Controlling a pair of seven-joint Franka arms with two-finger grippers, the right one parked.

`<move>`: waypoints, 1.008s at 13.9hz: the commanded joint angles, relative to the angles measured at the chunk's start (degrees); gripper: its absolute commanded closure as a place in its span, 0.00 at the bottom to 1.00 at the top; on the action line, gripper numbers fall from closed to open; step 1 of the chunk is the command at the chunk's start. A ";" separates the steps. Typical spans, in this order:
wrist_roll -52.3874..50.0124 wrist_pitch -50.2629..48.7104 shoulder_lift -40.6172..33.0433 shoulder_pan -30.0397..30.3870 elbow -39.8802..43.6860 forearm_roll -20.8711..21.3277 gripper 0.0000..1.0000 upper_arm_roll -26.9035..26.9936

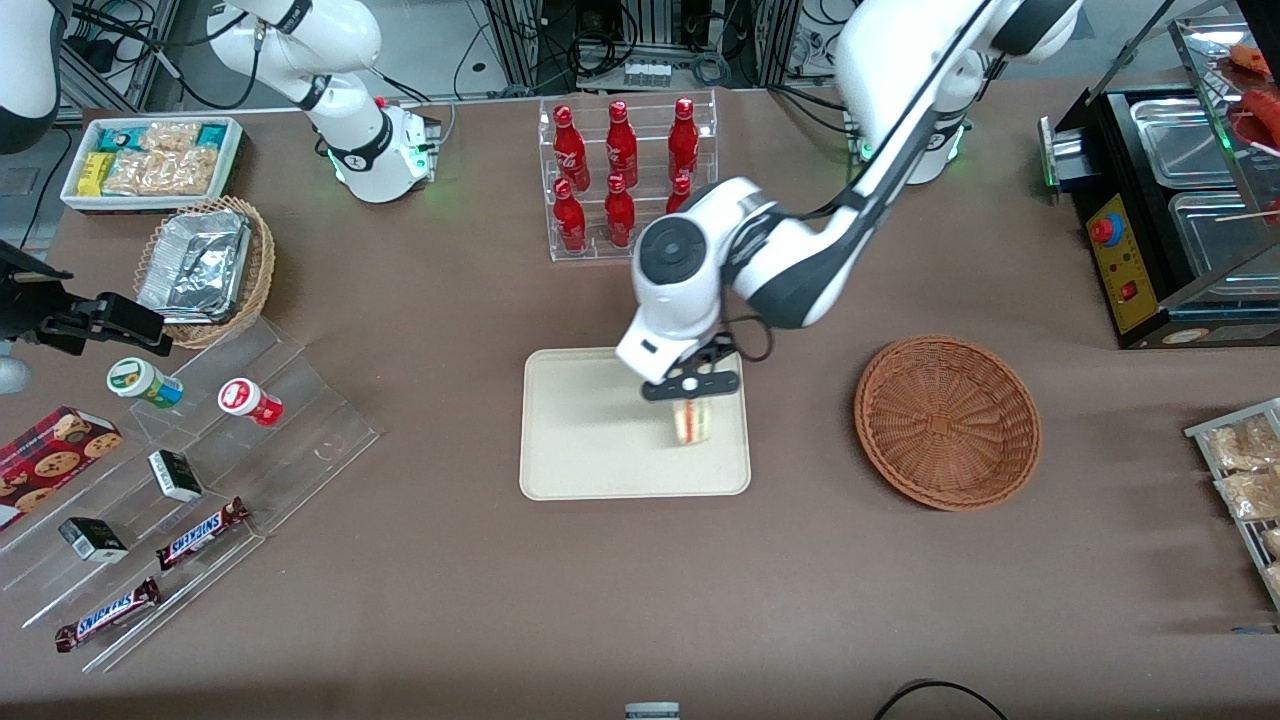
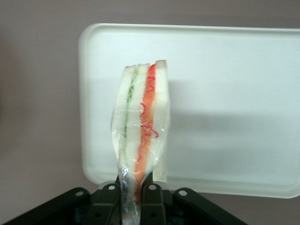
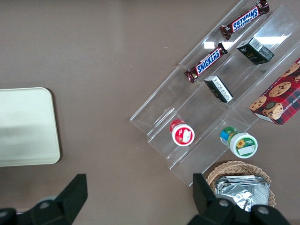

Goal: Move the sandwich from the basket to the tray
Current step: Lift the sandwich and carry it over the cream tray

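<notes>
The sandwich hangs in the gripper over the tray, above the tray's end nearer the basket; in the front view it is hard to tell whether its lower edge already touches the tray or is still above it. In the wrist view the sandwich is wrapped in clear film, its cut edge with green, red and orange layers facing the camera, and the tray fills the background under it, so it looks to be inside the rim rather than over the table. The basket sits empty, well apart from the tray toward the working arm's end of the table. The main risk, as I judge it, is the release: the wedge is held narrow and upright, so if it is let go while above the surface it could topple, and since it is close to the tray's edge it might roll onto or over the low rim. The slack film could also cling to a finger and drag the sandwich as the arm lifts. Pressing down too far would squash the soft bread. The gripper is closed narrowly on the sandwich's upper end, its two fingers pinching film and bread with only the wedge's thickness between them; it touches nothing else that I can see. A rack of red bottles stands farther from the camera than the tray, clear of the arm's work.
</notes>
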 commanded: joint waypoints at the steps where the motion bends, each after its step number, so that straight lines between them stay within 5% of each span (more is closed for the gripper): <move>1: -1.06 1.45 6.08 -4.44 6.78 1.76 1.00 1.14; 4: -3.95 1.54 10.22 -6.37 9.88 5.71 1.00 1.06; 10: -4.22 2.77 11.90 -7.52 10.32 6.51 1.00 1.14; 11: -4.22 2.95 12.25 -7.52 10.41 6.51 0.93 1.14; 13: -4.22 2.95 11.99 -7.43 10.50 6.60 0.11 1.14; 14: -4.13 2.77 11.64 -7.35 10.50 6.60 0.02 1.14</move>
